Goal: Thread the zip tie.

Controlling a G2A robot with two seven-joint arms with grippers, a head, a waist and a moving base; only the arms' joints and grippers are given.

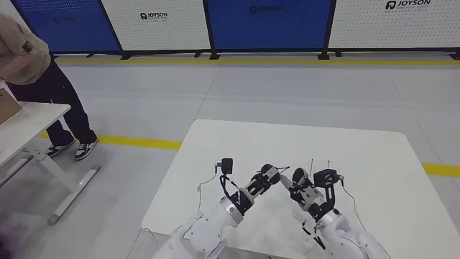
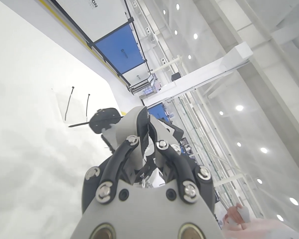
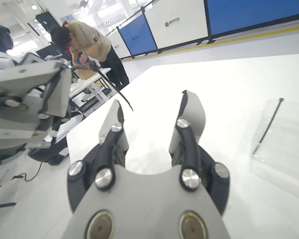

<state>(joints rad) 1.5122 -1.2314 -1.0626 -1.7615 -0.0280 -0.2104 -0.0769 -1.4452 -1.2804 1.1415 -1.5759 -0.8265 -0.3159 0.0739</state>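
Observation:
My left gripper [image 2: 145,113] is shut on a black zip tie [image 3: 112,85], held above the white table [image 1: 359,144]. The tie's free end [image 2: 77,125] sticks out past the fingertips and ends just beside one finger of my right gripper [image 3: 152,98]. The right gripper is open, with nothing between its fingers. In the top view the left gripper [image 1: 269,174] and right gripper [image 1: 300,180] face each other closely over the middle of the table. Two more zip ties [image 2: 69,104] [image 2: 87,106] lie on a clear tray [image 3: 279,140] beside the right gripper.
A second white table [image 1: 29,126] stands off to the left across the floor. Blue and white partition panels [image 1: 266,7] line the back. The work table's left edge [image 1: 169,180] is close to the left arm.

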